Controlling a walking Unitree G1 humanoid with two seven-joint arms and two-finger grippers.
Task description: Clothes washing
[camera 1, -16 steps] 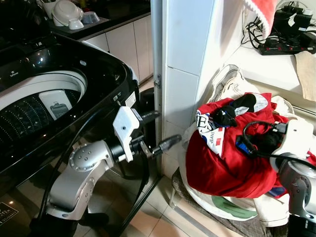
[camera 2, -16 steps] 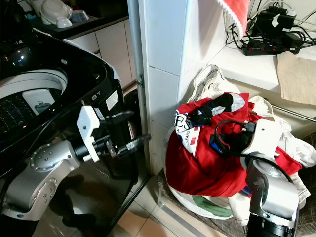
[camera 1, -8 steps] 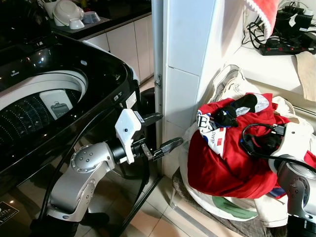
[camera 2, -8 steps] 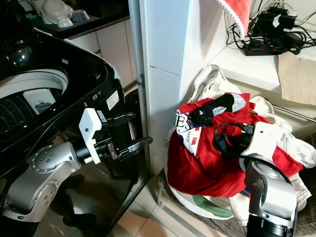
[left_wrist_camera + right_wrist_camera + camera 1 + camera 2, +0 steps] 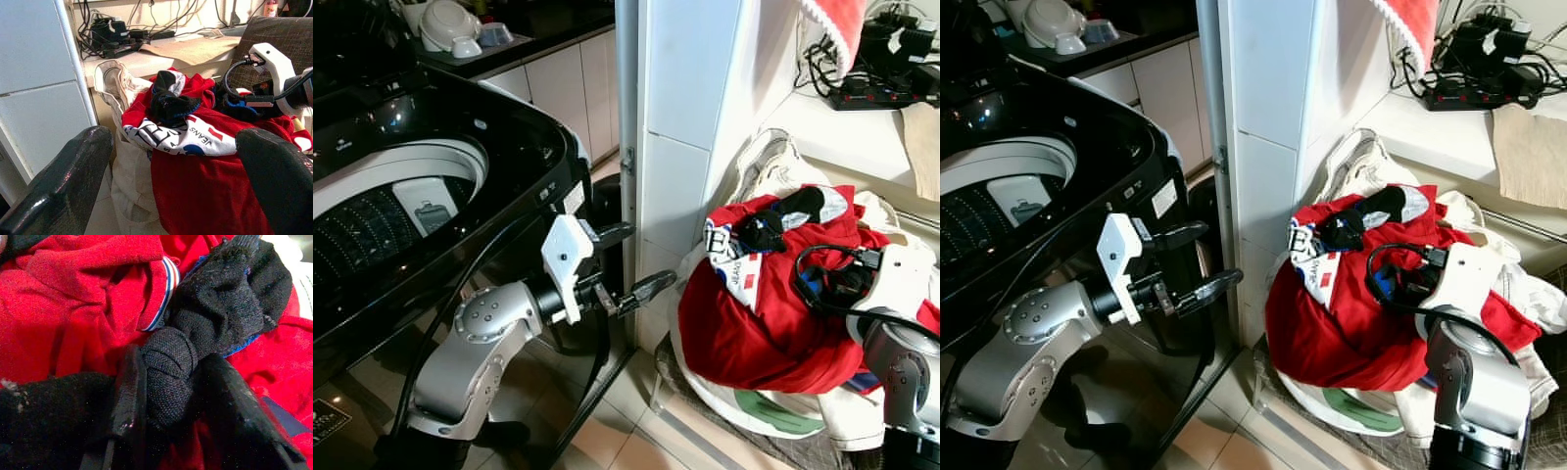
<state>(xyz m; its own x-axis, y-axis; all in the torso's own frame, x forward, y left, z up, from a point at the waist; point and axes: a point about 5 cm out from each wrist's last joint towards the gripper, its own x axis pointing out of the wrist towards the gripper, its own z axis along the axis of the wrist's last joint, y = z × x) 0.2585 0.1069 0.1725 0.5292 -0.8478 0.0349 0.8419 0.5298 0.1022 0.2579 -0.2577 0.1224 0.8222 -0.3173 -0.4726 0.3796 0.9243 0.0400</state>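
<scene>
A heap of laundry fills a white bag [image 5: 773, 157] beside the pillar, with a red shirt [image 5: 764, 323] over most of it. A white printed garment [image 5: 181, 137] and a black sock [image 5: 773, 220] lie on top. My right gripper [image 5: 171, 396] is sunk into the right side of the heap [image 5: 827, 284]. It is shut on a bunch of black knitted cloth [image 5: 195, 333] with a blue edge. My left gripper [image 5: 641, 257] hangs open in the air between the black top-loading washing machine [image 5: 509, 137] and the heap, nothing between its fingers [image 5: 73, 181]. The washer's drum [image 5: 372, 211] stands open.
A white tiled pillar [image 5: 690, 108] rises between washer and laundry. Behind the heap a white counter [image 5: 832, 122] carries a power strip with cables [image 5: 881, 88] and a beige cloth [image 5: 925, 137]. A red towel [image 5: 837, 24] hangs above. Bowls [image 5: 445, 24] sit on the far counter.
Hardly anything differs. My right wrist has shifted slightly in the heap and its cable loop has tightened; the left arm has stayed almost still, fingers open.
</scene>
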